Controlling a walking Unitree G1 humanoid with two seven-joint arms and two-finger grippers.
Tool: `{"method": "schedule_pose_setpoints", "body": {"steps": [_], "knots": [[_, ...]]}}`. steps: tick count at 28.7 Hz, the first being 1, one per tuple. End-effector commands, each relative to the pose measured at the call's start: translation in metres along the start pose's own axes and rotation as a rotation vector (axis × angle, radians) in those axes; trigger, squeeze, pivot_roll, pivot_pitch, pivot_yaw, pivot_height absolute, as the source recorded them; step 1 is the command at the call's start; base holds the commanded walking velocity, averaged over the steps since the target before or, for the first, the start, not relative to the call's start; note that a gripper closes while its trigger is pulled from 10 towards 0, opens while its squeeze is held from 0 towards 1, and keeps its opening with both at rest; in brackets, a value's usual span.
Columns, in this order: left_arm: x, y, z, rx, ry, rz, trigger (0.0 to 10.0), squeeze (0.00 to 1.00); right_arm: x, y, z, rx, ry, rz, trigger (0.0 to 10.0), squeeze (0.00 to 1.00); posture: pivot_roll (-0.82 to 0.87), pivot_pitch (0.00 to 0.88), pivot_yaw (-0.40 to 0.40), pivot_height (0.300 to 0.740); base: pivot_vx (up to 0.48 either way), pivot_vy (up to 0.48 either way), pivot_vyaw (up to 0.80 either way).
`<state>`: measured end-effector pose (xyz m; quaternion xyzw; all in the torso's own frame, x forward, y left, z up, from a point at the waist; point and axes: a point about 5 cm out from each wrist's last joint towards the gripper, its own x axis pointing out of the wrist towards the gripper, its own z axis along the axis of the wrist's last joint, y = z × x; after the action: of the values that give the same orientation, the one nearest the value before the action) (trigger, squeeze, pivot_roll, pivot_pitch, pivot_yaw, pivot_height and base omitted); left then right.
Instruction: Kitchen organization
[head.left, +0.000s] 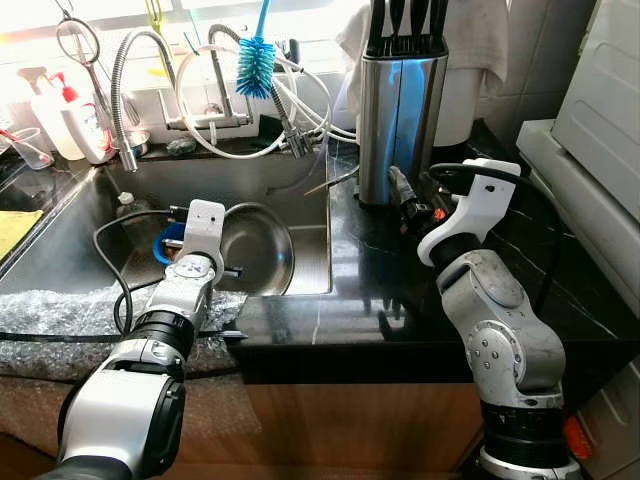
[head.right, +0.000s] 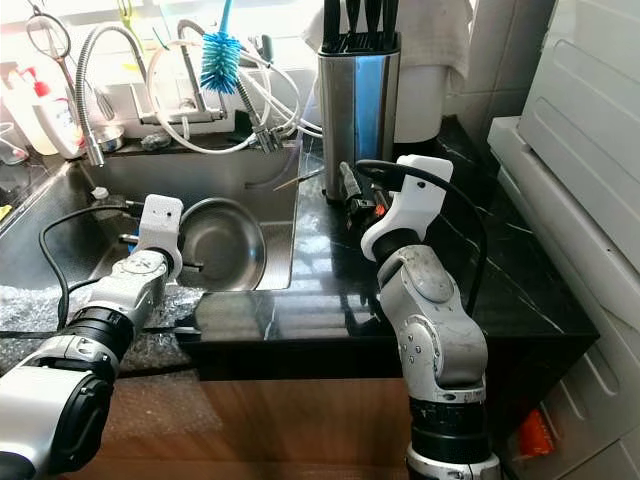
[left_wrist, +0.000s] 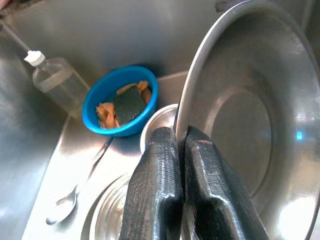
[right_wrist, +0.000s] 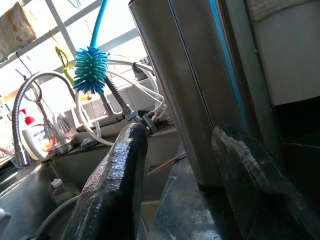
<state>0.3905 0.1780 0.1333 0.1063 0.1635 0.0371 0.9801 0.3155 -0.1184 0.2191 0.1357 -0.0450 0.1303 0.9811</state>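
A large steel bowl (head.left: 258, 252) leans tilted in the sink (head.left: 300, 180). My left gripper (left_wrist: 180, 139) is down in the sink, shut on the bowl's rim (left_wrist: 186, 107), which runs in between the two black fingers. Beside it lie a blue bowl (left_wrist: 120, 102) holding a dark sponge and scraps, a small steel cup (left_wrist: 157, 120), a spoon (left_wrist: 75, 195) and a small clear bottle (left_wrist: 55, 80). My right gripper (head.left: 408, 203) hovers open over the black countertop (head.left: 380, 290), just in front of the steel knife block (head.left: 400, 120), with nothing between its fingers.
A spring faucet (head.left: 135, 80), hoses and a blue bottle brush (head.left: 256, 65) stand behind the sink. A soap bottle (head.left: 80, 120) is at the back left. Bubble wrap (head.left: 60, 315) covers the sink's front edge. A white appliance (head.left: 600, 120) borders the counter on the right.
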Motion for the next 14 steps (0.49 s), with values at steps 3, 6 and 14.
{"method": "schedule_pose_setpoints", "body": {"steps": [3, 6, 14], "knots": [[0.0014, 0.004, 0.0091, -0.022, -0.008, 0.005, 10.0, 1.0, 0.0, 0.0038, 0.0032, -0.004, -0.009, 0.009, 10.0, 0.0, -0.12, 0.0, 0.137, 0.74, 0.0, 0.0, 0.0], [0.0016, 0.0042, 0.0097, -0.03, -0.008, 0.003, 10.0, 1.0, 0.0002, 0.0039, 0.0019, -0.002, -0.005, 0.008, 10.0, 0.0, -0.12, 0.0, 0.138, 0.74, 0.0, 0.0, 0.0], [0.0017, 0.0043, 0.0105, -0.035, -0.01, 0.002, 10.0, 1.0, 0.0006, 0.003, 0.0002, -0.003, 0.005, 0.003, 10.0, 0.0, -0.11, 0.0, 0.138, 0.74, 0.0, 0.0, 0.0]]}}
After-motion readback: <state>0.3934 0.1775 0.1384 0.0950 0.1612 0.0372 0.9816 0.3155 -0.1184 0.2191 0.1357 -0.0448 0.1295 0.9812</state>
